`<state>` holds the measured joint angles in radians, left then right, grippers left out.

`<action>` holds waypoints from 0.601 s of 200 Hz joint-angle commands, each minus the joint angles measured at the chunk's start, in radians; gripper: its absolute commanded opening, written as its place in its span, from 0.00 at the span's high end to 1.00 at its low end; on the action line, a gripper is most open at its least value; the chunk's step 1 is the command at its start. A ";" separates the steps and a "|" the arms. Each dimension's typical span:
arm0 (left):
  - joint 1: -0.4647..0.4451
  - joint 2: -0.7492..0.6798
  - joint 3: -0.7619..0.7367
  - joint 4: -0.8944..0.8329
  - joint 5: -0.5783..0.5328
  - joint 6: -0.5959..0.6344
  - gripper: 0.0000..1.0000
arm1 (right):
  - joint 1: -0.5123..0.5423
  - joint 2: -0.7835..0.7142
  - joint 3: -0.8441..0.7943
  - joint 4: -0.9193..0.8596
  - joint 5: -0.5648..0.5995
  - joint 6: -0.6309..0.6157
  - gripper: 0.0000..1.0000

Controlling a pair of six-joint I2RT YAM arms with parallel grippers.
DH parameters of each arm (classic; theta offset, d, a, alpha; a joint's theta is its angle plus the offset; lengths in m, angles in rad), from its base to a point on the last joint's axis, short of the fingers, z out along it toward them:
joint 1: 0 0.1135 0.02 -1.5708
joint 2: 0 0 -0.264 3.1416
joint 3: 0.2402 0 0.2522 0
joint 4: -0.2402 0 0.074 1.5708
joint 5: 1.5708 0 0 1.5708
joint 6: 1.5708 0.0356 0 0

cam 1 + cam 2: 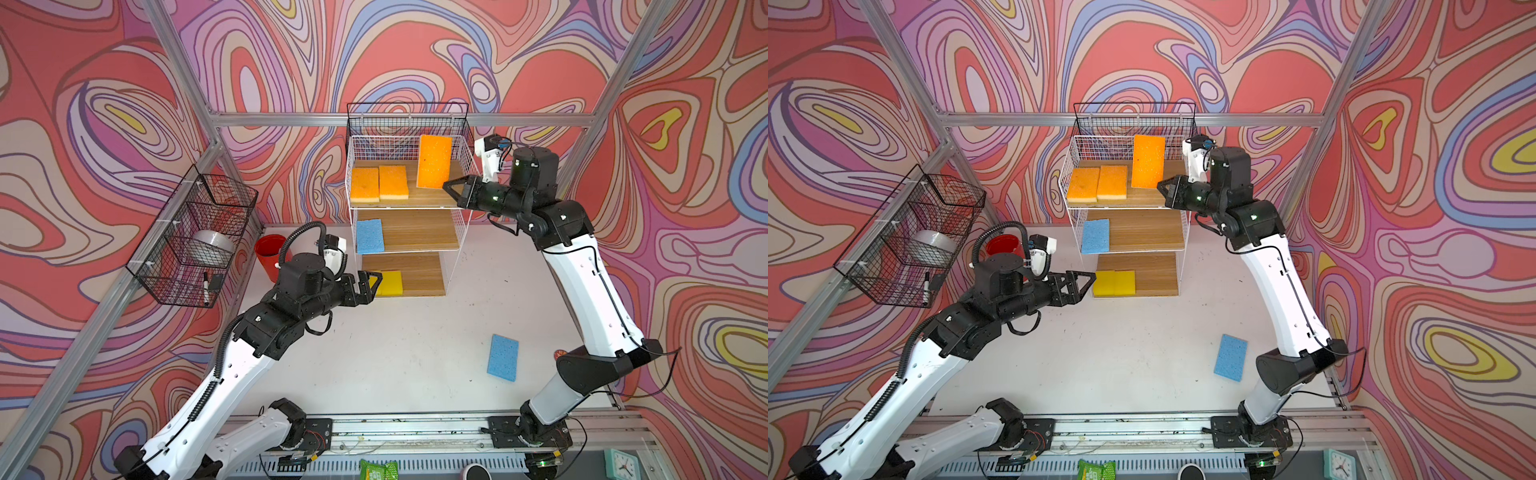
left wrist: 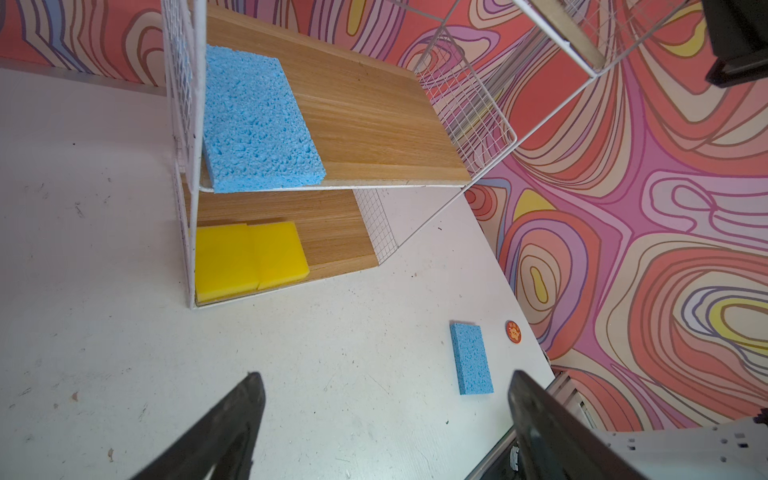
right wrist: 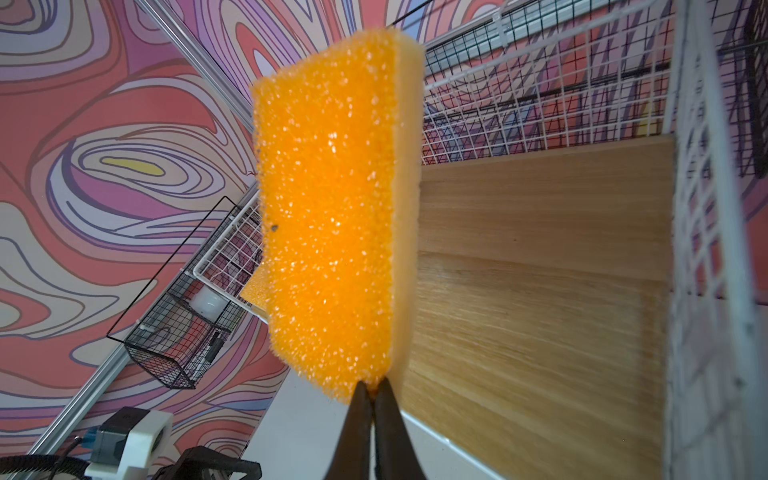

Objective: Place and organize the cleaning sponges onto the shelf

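The shelf (image 1: 464,174) is a white wire rack with three wooden tiers. Two orange sponges (image 1: 378,183) lie flat at the left of its top tier. My right gripper (image 1: 446,185) (image 3: 373,382) is shut on the corner of a third orange sponge (image 1: 434,161) (image 3: 332,224), held upright over the top tier's right half. One blue sponge (image 1: 370,236) lies on the middle tier and two yellow sponges (image 1: 1114,283) on the bottom tier. Another blue sponge (image 1: 503,357) (image 2: 471,357) lies on the table. My left gripper (image 1: 374,282) (image 2: 385,374) is open and empty before the bottom tier.
Black wire baskets (image 1: 195,237) hang on the left wall, and another black basket (image 1: 407,120) hangs behind the shelf. A red cup (image 1: 270,255) stands left of the shelf. A small orange disc (image 2: 514,331) lies near the table's right edge.
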<state>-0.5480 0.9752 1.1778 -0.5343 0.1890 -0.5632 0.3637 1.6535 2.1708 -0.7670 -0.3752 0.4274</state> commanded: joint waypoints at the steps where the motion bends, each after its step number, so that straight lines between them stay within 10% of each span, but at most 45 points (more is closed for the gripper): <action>1: 0.006 -0.023 -0.010 0.017 0.013 -0.015 0.07 | 0.011 -0.018 0.003 -0.020 0.003 -0.018 1.00; 120: 0.006 -0.041 -0.015 0.005 0.009 -0.004 0.07 | 0.107 0.049 0.093 -0.118 0.187 -0.015 1.00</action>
<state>-0.5480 0.9527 1.1687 -0.5339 0.1947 -0.5770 0.4717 1.6890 2.2284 -0.8692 -0.2260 0.4068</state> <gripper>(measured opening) 0.930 0.048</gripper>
